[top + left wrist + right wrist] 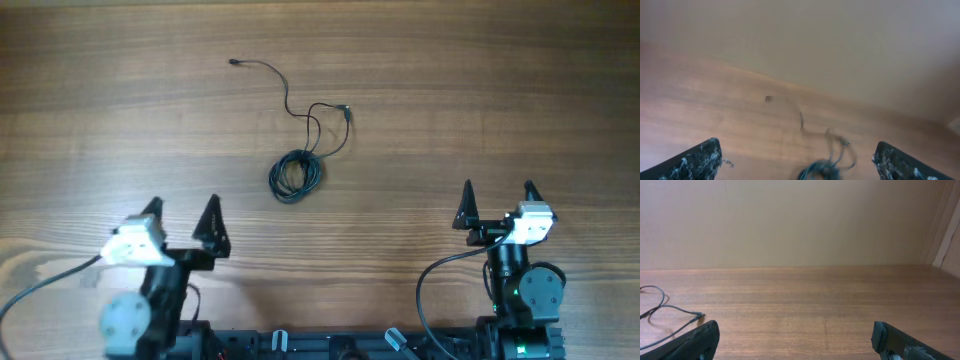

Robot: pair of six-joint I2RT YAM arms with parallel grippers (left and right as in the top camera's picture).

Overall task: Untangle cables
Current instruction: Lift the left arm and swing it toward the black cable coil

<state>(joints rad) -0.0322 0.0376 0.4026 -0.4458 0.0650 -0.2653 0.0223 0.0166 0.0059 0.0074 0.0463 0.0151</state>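
Black thin cords [298,157], partly coiled with loose plug ends, lying mid-way on brown wooden table [500,90]. Left gripper [184,201] and right gripper [498,186] spread wide, grasping nothing, well apart from cords.

1. Cables [296,172]: black;
2. Table [480,90]: warm brown wood, darker streaked grain;
3. Left gripper [183,205]: black, flecked white, with a white block behind;
4. Right gripper [498,190]: black, white block behind;
5. Wall [800,225]: plain beige.
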